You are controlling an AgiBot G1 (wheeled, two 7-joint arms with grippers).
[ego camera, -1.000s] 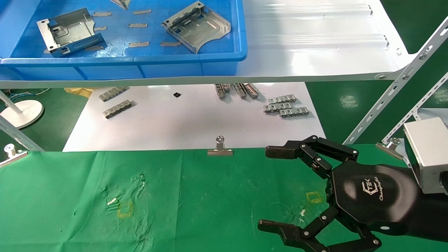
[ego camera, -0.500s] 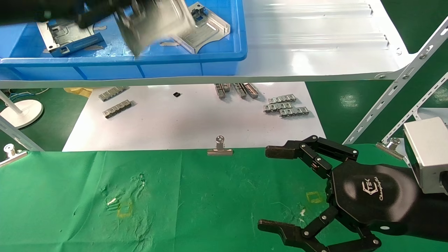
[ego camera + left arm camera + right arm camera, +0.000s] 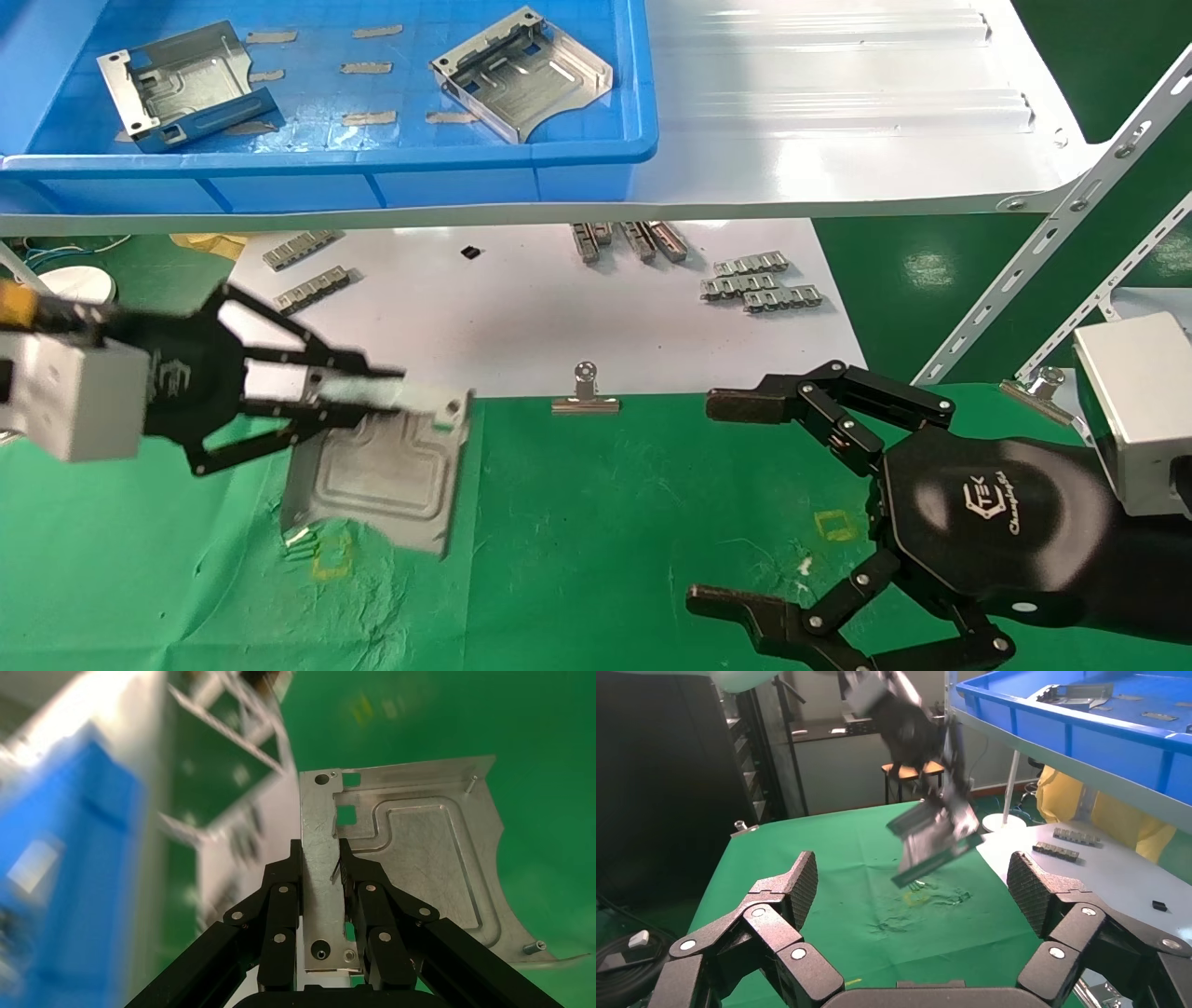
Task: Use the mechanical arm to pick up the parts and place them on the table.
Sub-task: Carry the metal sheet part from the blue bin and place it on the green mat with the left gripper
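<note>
Head view is showing white "TEK" lettering on the black six-sided palm of my right gripper point(image 3: 736, 503), which is hanging over the near right corner of the table point(image 3: 577, 522) with its jointed link fingers spread wide and gripping nothing; a line of smaller script under the logo is too fine for me to read. A pale logo is also showing on my left gripper point(image 3: 372, 396), but I am not able to read it.

I am counting three parts: two are lying in the blue plastic bin point(image 3: 372, 172) on the glossy white shelf point(image 3: 838, 112) beyond the table's far edge, and the third part point(image 3: 377, 475) is clenched by one upturned side wall between my left fingers point(image 3: 284, 903), hanging tilted above the green cloth near the far left of the table. It is shiny stamped sheet metal, roughly square, with an embossed channel, small punched holes and one concave-cut edge.

Below the shelf, a matte white board point(image 3: 503, 326) is carrying grey segmented metal strips in several small clusters. Three silver binder clips are pinching the wrinkled cloth along the far edge; the middle clip point(image 3: 585, 396) is standing upright. Small yellow square outlines are marking the cloth.
</note>
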